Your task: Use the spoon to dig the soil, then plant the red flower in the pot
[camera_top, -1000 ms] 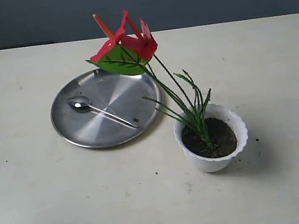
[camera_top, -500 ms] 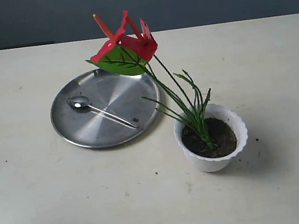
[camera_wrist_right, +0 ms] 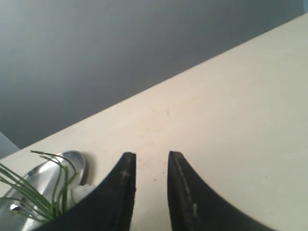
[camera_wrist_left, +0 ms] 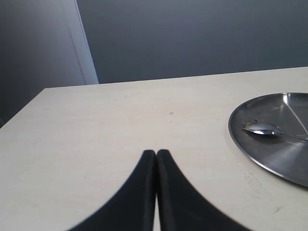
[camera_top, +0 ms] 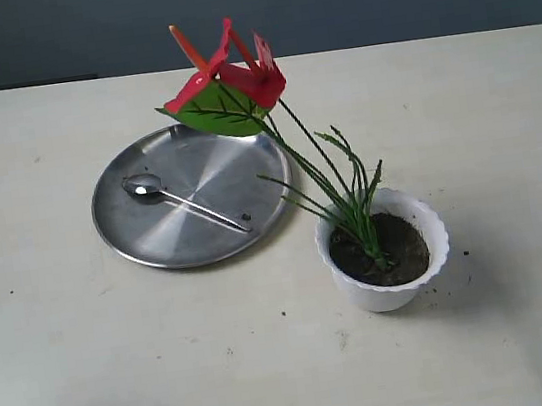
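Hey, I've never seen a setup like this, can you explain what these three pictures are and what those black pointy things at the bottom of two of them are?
This is a two-armed robot working at a pale table. One picture comes from a camera off the arms that sees the whole scene. The other two come from cameras on the wrists, so the black prongs are the grippers' fingers. The left gripper is shut and holds nothing. The right gripper has a small gap between its fingers and is also empty. On the table lies a steel plate with a spoon on it. Beside the plate stands a white pot of soil. A red flower is already planted in it, leaning toward the plate.
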